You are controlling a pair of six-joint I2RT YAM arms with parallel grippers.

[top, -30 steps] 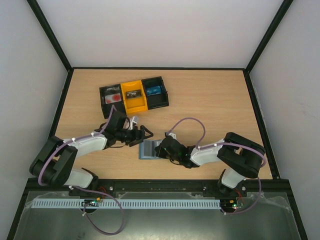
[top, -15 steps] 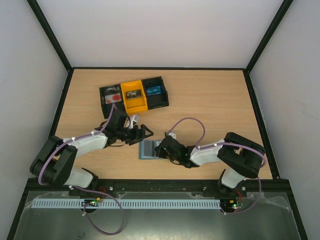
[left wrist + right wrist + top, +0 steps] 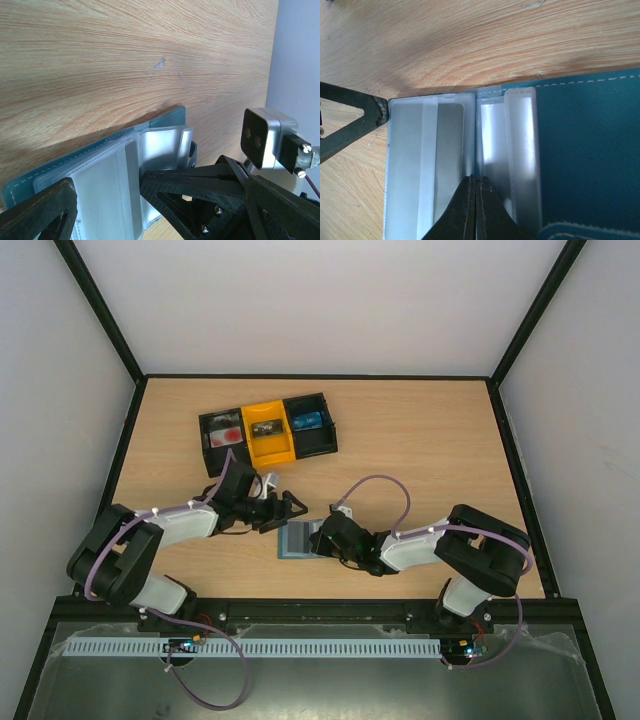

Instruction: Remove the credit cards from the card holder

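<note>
At the card holder's (image 3: 295, 540) far-left corner, L pincer (image 3: 290, 508) is hovering spread; R pincer (image 3: 475, 190), pressed together, is pressing on its fold.

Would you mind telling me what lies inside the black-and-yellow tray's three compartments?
In the tray, the left compartment holds a reddish item, the yellow middle a dark item, the right a blue card. Anything beneath them is covered.

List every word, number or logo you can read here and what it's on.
No text is legible in any view.
Print on the blue card in the tray: too small to read.
The card holder: no print shows on its cover or clear sleeves.
</note>
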